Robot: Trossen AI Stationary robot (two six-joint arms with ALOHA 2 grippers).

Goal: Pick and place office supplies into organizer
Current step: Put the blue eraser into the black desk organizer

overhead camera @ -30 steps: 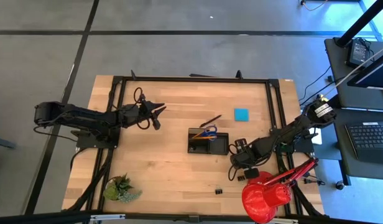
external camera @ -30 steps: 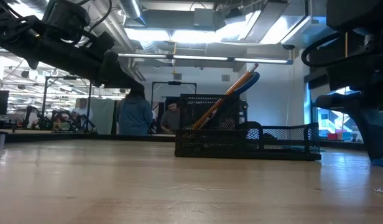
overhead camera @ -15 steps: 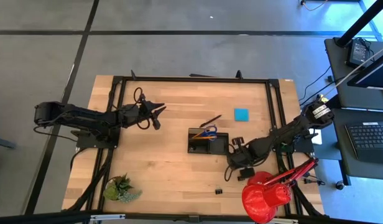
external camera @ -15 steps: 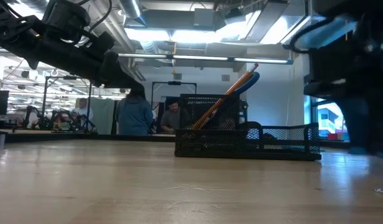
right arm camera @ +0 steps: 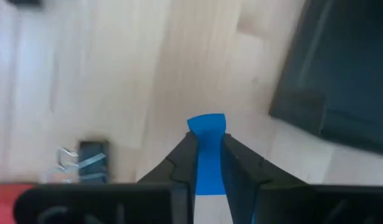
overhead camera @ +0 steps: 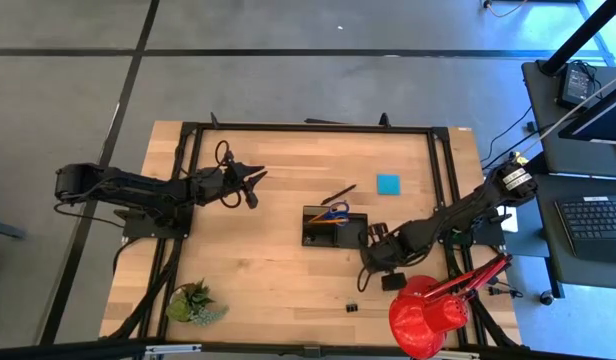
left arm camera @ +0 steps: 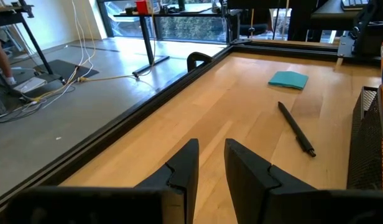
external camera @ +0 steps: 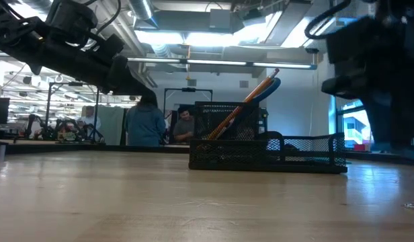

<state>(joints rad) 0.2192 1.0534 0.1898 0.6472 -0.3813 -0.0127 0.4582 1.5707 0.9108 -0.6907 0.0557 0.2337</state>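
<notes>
My right gripper hangs just right of the black organizer, pointing down, and is shut on the tiny blue eraser. The organizer holds blue-handled scissors and orange pencils, which lean up out of its tall compartment. A black pen and the square blue note pad lie flat beyond it. One black binder clip lies on the wood near the gripper. My left gripper waits at the table's left, slightly open, with nothing in it. My right gripper pinches the eraser between its two fingers, which press on the eraser's two side faces. The fingers come from above, pointing down. One end of the eraser sticks out past the fingertips, and the eraser is lifted clear of the table.
A red desk lamp stands at the near right corner, close in front of my right arm. A small green plant sits at the near left. Another binder clip lies toward the near edge. Bare wood stretches between my left gripper and the organizer.
My right gripper has risen from the tabletop and shifted toward the organizer, away from the lamp.
</notes>
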